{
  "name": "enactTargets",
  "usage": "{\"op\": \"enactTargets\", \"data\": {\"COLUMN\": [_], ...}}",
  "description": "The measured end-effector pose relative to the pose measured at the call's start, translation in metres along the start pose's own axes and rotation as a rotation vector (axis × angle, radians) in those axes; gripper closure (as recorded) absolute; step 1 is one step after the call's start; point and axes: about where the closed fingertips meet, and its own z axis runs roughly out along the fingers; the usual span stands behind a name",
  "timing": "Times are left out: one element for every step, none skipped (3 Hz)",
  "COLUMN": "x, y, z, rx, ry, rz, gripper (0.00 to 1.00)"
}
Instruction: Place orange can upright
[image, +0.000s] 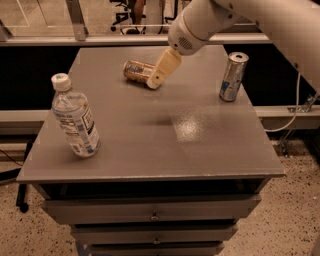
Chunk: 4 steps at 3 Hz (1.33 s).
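Bottle (75, 120) of water stands on the table (200, 145), nearer and well left of the gripper (154, 84), whose grip I cannot tell is wide or closed; a silver can (232, 76) stands well to its right, and the orange can (136, 70) lies on its side at its tip.

White arm (265, 22) at 1 o'clock, a thick smooth shell with seams and dark screw holes showing; its end a bulbous round housing (192, 30), also white, with a small patch of dark dots on its face; below that the tool (156, 81), pale cream-yellow, flat-sided, tapering to a blunt tip, over the table (150, 150) toward 12 o'clock.
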Motion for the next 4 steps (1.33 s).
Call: {"op": "enactTargets", "data": {"x": [-0.021, -0.04, -0.051, -0.054], "y": [-0.022, -0.034, -0.036, -0.036], "z": [0.036, 0.069, 0.098, 0.121], "rx": [0.022, 0.019, -0.002, -0.016], "ry": [-0.036, -0.05, -0.033, 0.004], "rz": [0.017, 0.018, 0.018, 0.015], "gripper": [0.0, 0.0, 0.0, 0.0]}}
